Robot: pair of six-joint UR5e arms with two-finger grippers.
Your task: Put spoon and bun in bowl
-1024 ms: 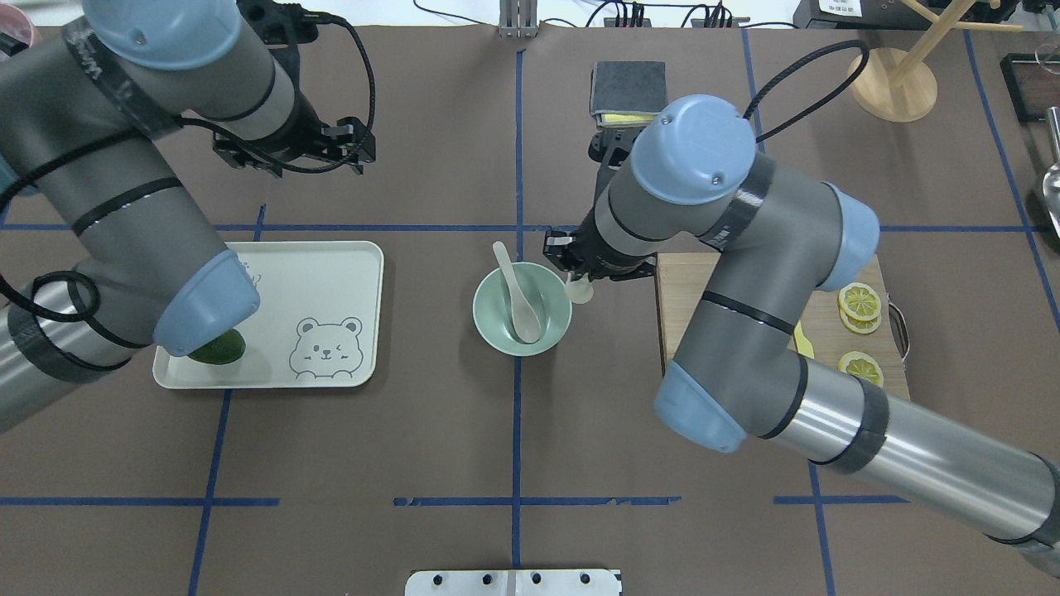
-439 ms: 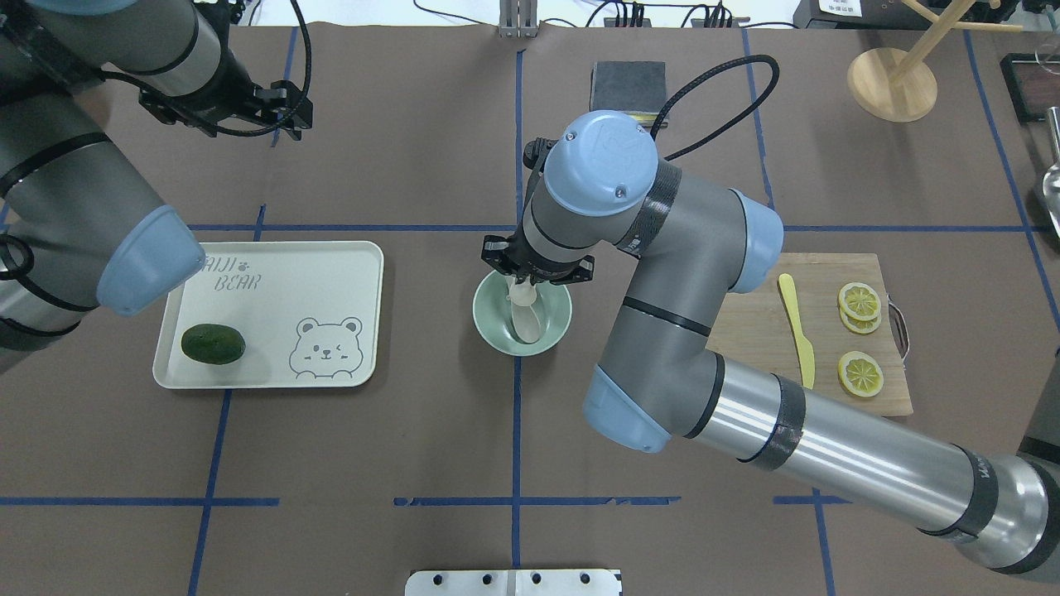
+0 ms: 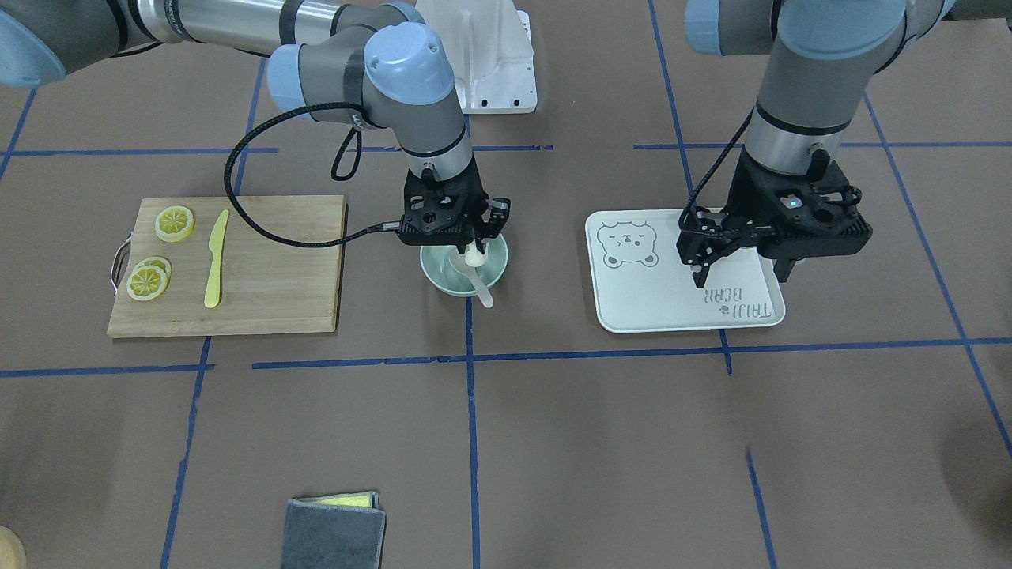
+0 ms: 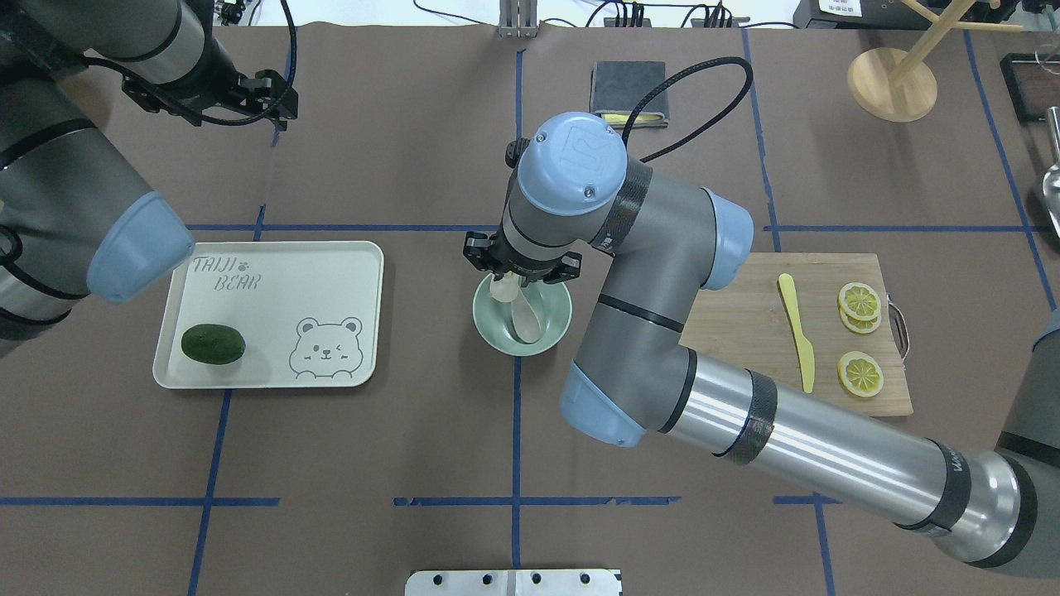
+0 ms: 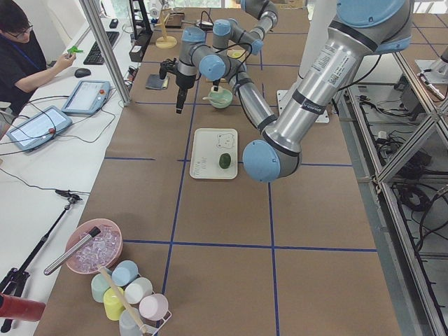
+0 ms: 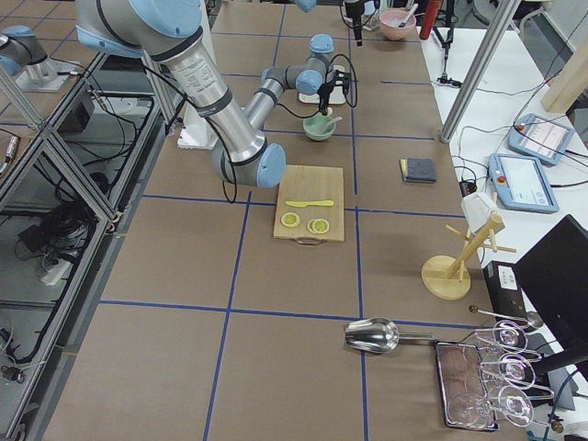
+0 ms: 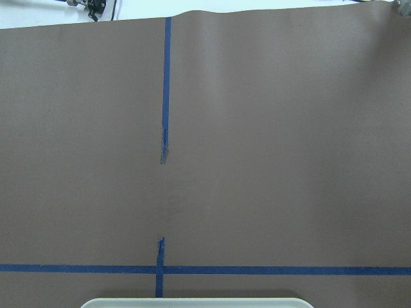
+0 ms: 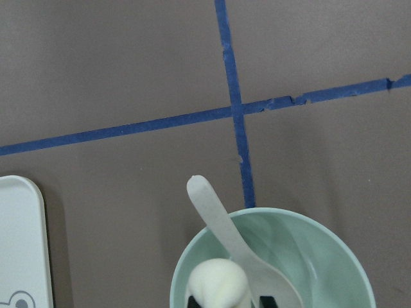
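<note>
Front view: R gripper (image 3: pixel 477 241) centre-left of frame, directly over the bowl (image 3: pixel 439 276), fingers opening to let go of the bun (image 3: pixel 474 254). Bun hangs at about rim level; can't tell if it touches anything below. The spoon (image 3: pixel 483 294) lies in the bowl, handle poking out over the lower rim. L gripper (image 3: pixel 741 273) at right of frame, overlapping the tray (image 3: pixel 656 304) in this view, fingers spread apart, nothing between them. Board (image 3: pixel 269 269) at left w/ knife (image 3: pixel 213 261) and lemon slices (image 3: pixel 148 280) on it.

Overhead view: bowl at centre, on the blue tape (image 4: pixel 516 430) line. Spoon's scoop rests in the bowl's lower half; bun near the upper-left rim, under R wrist. L gripper at upper left of frame, past the tray's top edge, over brown paper (image 4: pixel 397 132). Lime (image 4: pixel 213 343) at tray's lower left. Grey cloth (image 4: pixel 628 87) top centre.

Left-side view: bowl small, upper centre, far arm's wrist above it; grip too small to judge. Lime on tray mid-frame.

Right-side view: bowl upper centre, spoon handle sticking out to the right. Board mid-frame.

L wrist cam: paper, tape cross, tray's edge at the very bottom.

R wrist cam: bun at bottom centre between two dark fingertips (image 8: pixel 266 299), above the bowl. Spoon handle runs up-left over the rim, just beside the bun. Tray corner at lower left.
</note>
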